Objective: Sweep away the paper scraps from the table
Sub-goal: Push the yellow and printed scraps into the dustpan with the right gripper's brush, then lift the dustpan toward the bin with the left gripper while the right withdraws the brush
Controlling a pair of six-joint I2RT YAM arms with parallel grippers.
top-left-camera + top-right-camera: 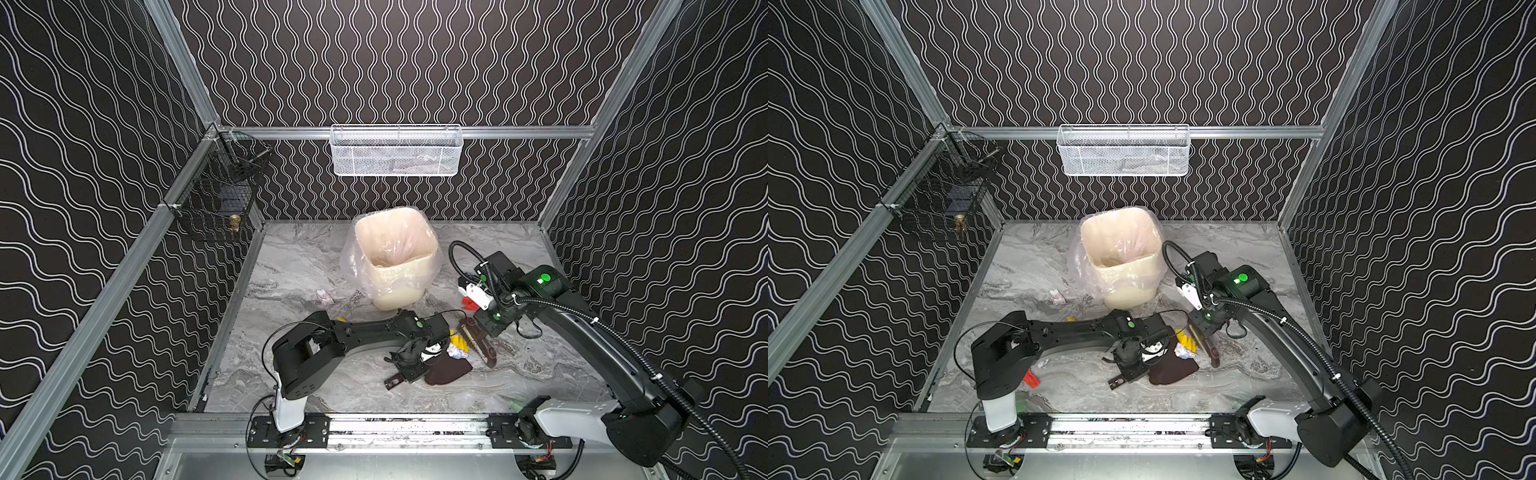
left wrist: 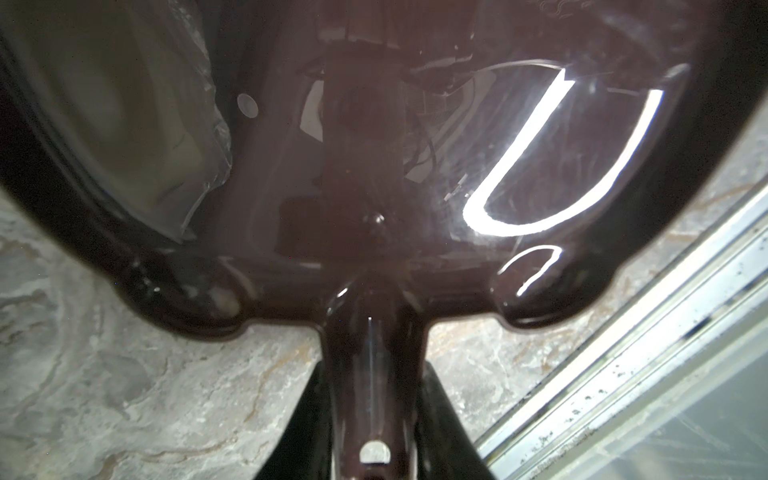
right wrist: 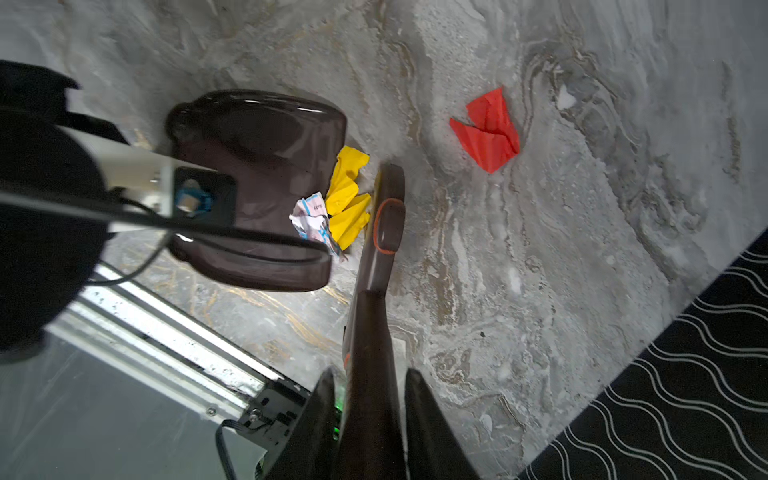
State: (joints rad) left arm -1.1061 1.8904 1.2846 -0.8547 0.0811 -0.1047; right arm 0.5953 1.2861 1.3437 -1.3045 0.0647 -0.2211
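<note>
Inside, the marble table (image 1: 291, 257) is boxed by wavy-lined walls (image 1: 415, 62).
Across it paper scraps (image 3: 347, 199) are strewn, some between dustpan (image 3: 257, 166) (clamped by left gripper (image 2: 374, 370)) and brush (image 3: 388, 216) (clamped by right gripper (image 3: 370, 374)).

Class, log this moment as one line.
left hand holds dustpan; right hand holds brush; yellow scrap, white scrap at dustpan lip; red scrap unswept

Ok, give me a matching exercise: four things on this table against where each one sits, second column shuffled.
1. dustpan
2. brush
3. yellow scrap
4. red scrap

a. lying alone on bare table
b. handle gripped by the right hand
c. between dustpan mouth and brush head
d. handle gripped by the left hand

Pairs: 1-d, 2-b, 3-c, 4-a
</note>
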